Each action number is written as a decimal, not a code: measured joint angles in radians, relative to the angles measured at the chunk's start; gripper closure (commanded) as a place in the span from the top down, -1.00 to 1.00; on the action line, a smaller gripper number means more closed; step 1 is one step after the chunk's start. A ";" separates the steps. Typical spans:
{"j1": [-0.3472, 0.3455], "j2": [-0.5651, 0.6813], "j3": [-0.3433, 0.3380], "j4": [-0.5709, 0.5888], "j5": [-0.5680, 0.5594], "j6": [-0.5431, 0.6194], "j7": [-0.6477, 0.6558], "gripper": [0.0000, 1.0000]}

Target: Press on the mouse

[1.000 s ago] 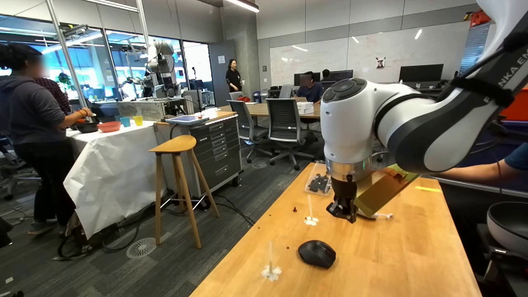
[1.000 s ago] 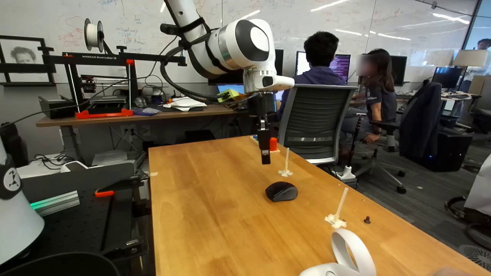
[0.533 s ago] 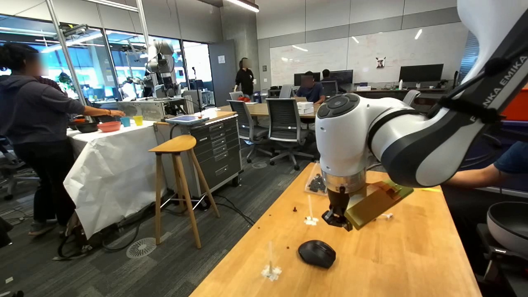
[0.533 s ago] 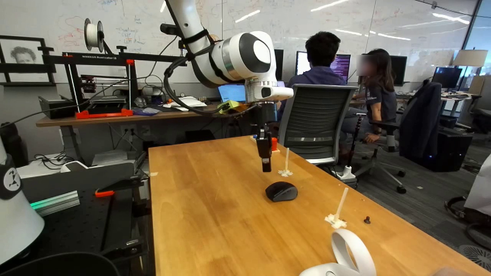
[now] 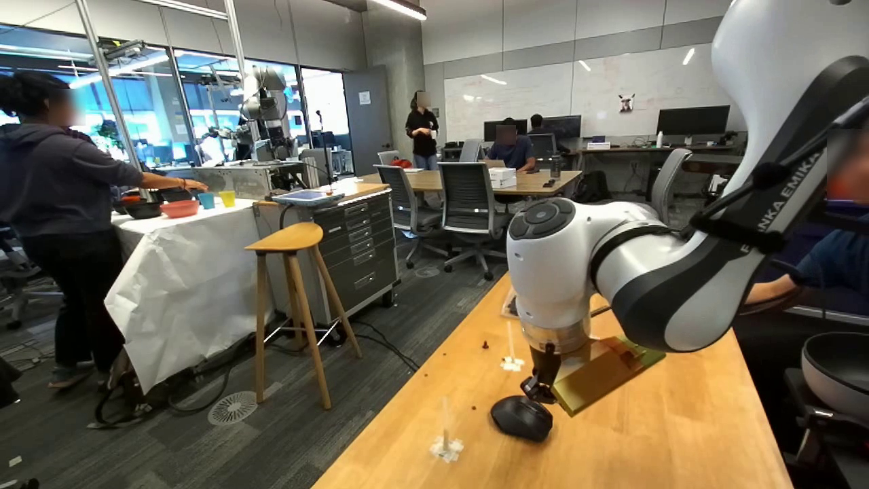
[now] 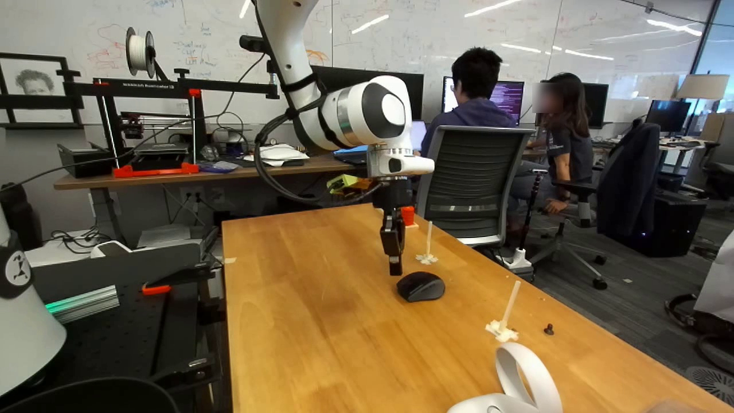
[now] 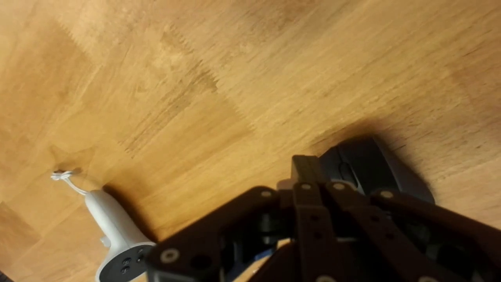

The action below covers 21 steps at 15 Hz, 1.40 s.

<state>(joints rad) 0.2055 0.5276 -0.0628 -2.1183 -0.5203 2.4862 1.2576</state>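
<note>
The black mouse (image 5: 520,419) lies on the wooden table and also shows in an exterior view (image 6: 421,287). In the wrist view the mouse (image 7: 370,166) is partly hidden behind the finger linkages. My gripper (image 5: 538,394) points down just behind the mouse, its tips overlapping the mouse's far edge. In an exterior view my gripper (image 6: 395,271) is at the mouse's left end, tips slightly above the tabletop. In the wrist view the fingertips of my gripper (image 7: 307,166) are together with nothing between them. I cannot tell whether they touch the mouse.
A white looped controller (image 6: 527,376) lies on the table and shows in the wrist view (image 7: 113,219). Thin white sticks (image 6: 510,307) (image 6: 428,241) stand taped along the table's edge. A small dark screw (image 6: 549,329) lies nearby. A yellow-green plate (image 5: 604,377) is mounted at my wrist.
My gripper has come down toward the table and moved close to the mouse. The mouse has not moved. A person in the background has walked to the right.
</note>
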 measured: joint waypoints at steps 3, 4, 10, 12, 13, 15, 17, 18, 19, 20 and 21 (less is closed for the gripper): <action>0.016 0.052 -0.019 0.034 0.005 0.020 0.010 -0.99; 0.020 0.068 -0.027 0.046 0.007 0.025 0.010 -0.99; 0.043 0.144 -0.058 0.120 0.046 0.040 0.011 -0.99; 0.051 0.157 -0.062 0.141 0.061 0.040 0.011 -0.99; 0.055 0.162 -0.063 0.148 0.067 0.040 0.011 -0.99; 0.060 0.169 -0.064 0.160 0.085 0.040 0.010 -0.99; 0.062 0.168 -0.059 0.170 0.118 0.039 -0.001 -0.99; 0.062 0.163 -0.055 0.177 0.138 0.039 -0.015 -0.99; 0.061 0.155 -0.052 0.183 0.158 0.038 -0.034 -0.99; 0.061 0.142 -0.048 0.190 0.179 0.033 -0.055 -0.99; 0.058 0.125 -0.044 0.195 0.202 0.026 -0.080 -0.99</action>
<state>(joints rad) 0.2638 0.6523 -0.1071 -1.9231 -0.3182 2.5124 1.1778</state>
